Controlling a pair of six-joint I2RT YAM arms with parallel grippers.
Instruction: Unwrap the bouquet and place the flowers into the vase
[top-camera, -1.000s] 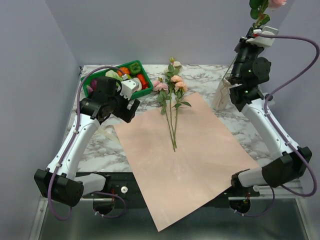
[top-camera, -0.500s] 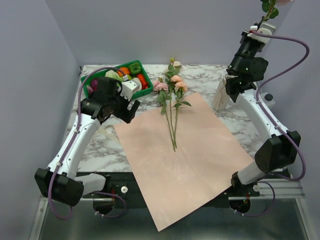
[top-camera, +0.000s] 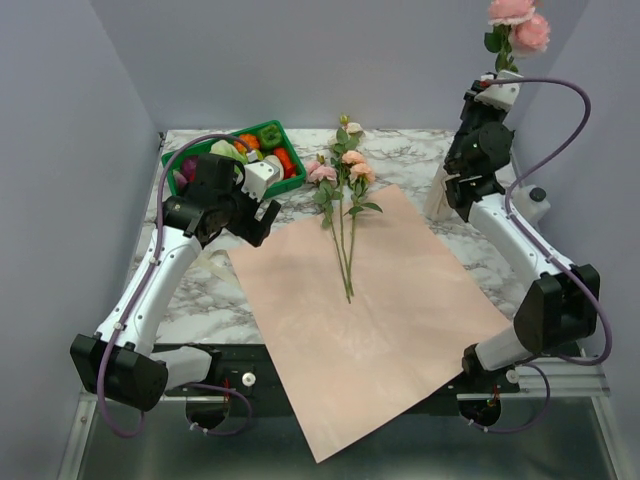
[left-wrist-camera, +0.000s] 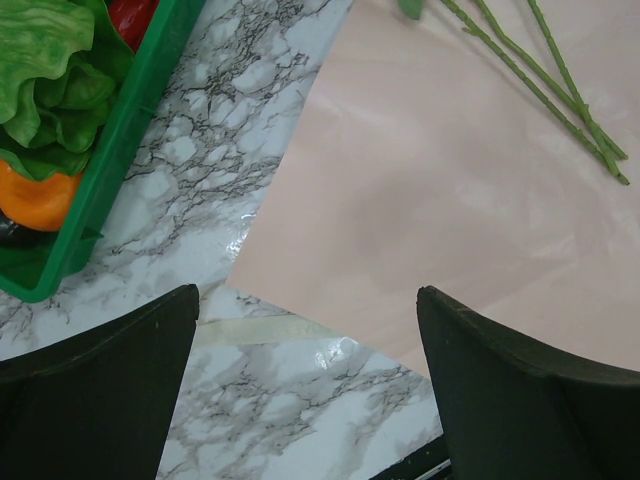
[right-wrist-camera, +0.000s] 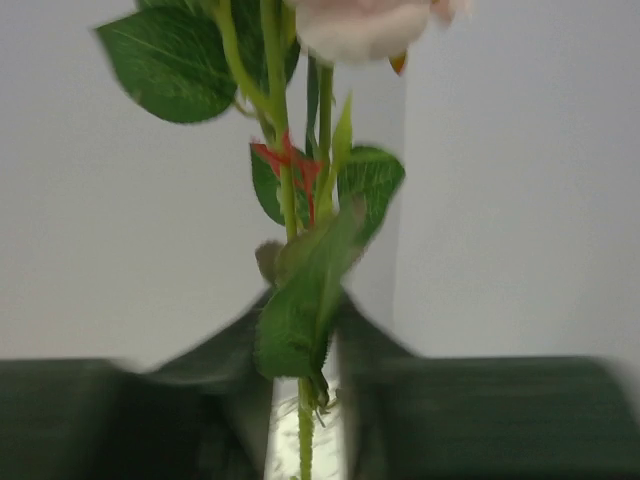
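Bouquet paper (top-camera: 370, 330) lies open at centre, most flowers (top-camera: 345, 185) on it. Two roses (top-camera: 528, 35) have swung upright at upper right, above the vase (top-camera: 437, 200), probably going in. Left jaws are spread; right jaws are blurred around the stems, so I cannot tell.

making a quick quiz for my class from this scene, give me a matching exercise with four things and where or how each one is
Things:
1. green crate
2. pink paper
3. left gripper
4. pink roses

Places or states:
a. open, above the paper's left corner
b. spread flat on the table, with loose flowers lying on it
c. upright at the right gripper, high above the table
d. back left of the table, filled with toy vegetables

Pairs: 1-d, 2-b, 3-a, 4-c
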